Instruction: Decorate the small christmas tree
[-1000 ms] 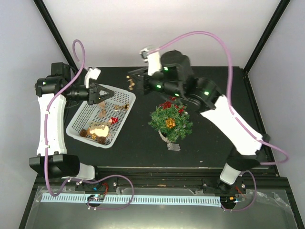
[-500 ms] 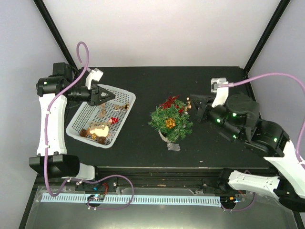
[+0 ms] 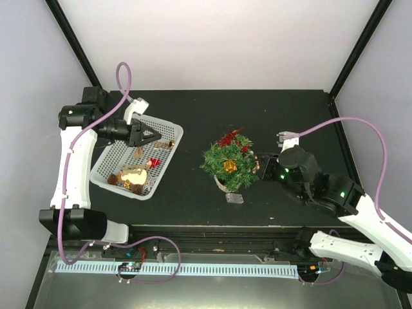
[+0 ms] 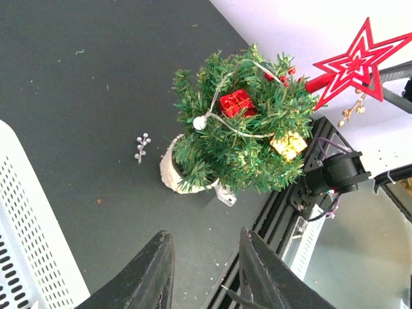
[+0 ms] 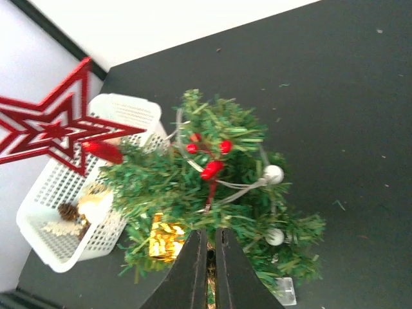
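Black right gripper [image 5: 207, 270]: my jaws are pressed tight together, pinching a small coppery ornament [image 3: 255, 165] that shows at my tips from overhead. I judge the tight squeeze is there because the piece is thin.
Approach: I sit at the tree's 3 o'clock with my tips among the outer sprigs, low enough, I judge, to lodge the piece in the needles.
Small christmas tree [image 3: 230, 164]: it stands upright in its whitish pot near the middle of the black table [image 3: 193, 199], directly ahead of my right wrist.
Already on it: a red star [image 5: 55, 125] at the top, red berries [image 5: 209, 164], a gold gift box [image 5: 166, 241] and a beaded string. The 3 o'clock flank looks barer, which is probably why I come in there.
White basket [image 3: 103, 172]: it sits at the tree's 9 o'clock, well apart, and holds the spare ornaments.
Left gripper [image 4: 199, 270]: my fingers are apart with nothing between them, hovering over the basket's far end. I judge it is placed to pick the next piece.
Risk: pushing too hard could tip the light tree.
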